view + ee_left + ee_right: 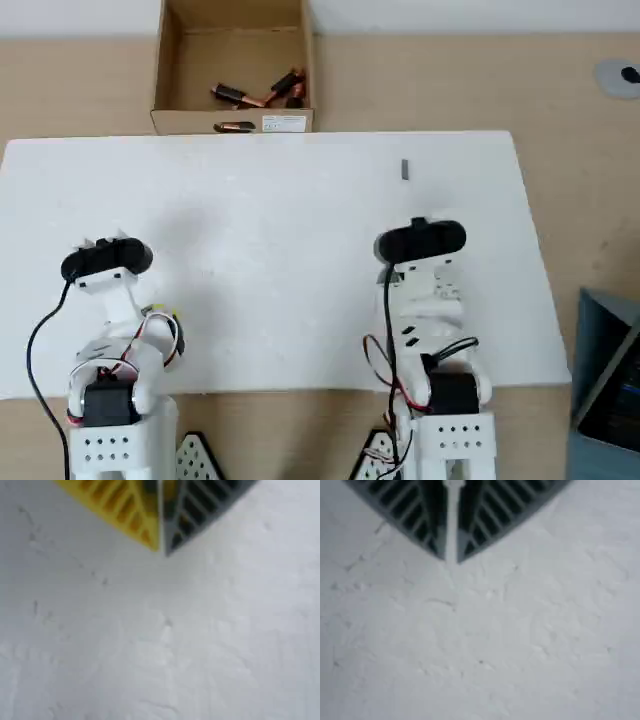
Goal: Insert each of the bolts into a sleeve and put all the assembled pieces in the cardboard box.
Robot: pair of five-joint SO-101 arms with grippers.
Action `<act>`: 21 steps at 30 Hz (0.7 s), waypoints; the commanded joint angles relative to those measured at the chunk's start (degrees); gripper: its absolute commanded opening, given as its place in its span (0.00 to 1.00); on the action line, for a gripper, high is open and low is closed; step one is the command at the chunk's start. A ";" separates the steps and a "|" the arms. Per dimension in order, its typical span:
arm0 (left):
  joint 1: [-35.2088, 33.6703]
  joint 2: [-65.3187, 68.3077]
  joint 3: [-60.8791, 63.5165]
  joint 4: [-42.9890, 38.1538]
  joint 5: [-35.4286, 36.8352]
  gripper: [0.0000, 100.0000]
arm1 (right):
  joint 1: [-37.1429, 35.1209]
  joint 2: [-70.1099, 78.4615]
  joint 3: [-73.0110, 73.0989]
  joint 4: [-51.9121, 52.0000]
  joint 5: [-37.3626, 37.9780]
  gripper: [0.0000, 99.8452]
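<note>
The cardboard box (170,60) stands at the far edge of the white mat, left of centre, with several copper and black assembled pieces (262,92) inside. One more copper and black piece (233,127) shows through a slot in the box's front wall. A small dark sleeve (405,169) lies alone on the mat at the far right. My left gripper (161,547), one yellow finger and one dark, is shut just above the bare mat with nothing in it. My right gripper (451,555) is shut too, dark fingers nearly touching, and holds nothing. Both arms sit folded near the front edge.
The white mat (280,250) covers most of the wooden table. A grey round fitting (618,77) is at the far right corner. A dark blue bin (605,380) stands off the mat at the right front.
</note>
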 commanded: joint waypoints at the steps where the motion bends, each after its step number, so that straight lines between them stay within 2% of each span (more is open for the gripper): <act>1: -0.44 -0.40 -0.35 -0.35 0.00 0.00 | 0.75 -2.51 0.22 1.85 -0.18 0.01; 7: -0.44 -0.40 -0.35 -0.35 0.00 0.00 | 1.01 -3.30 0.22 5.19 -0.18 0.01; 21: -0.44 -0.40 -0.35 -0.35 0.00 0.00 | 1.10 -3.38 0.22 5.27 -0.26 0.01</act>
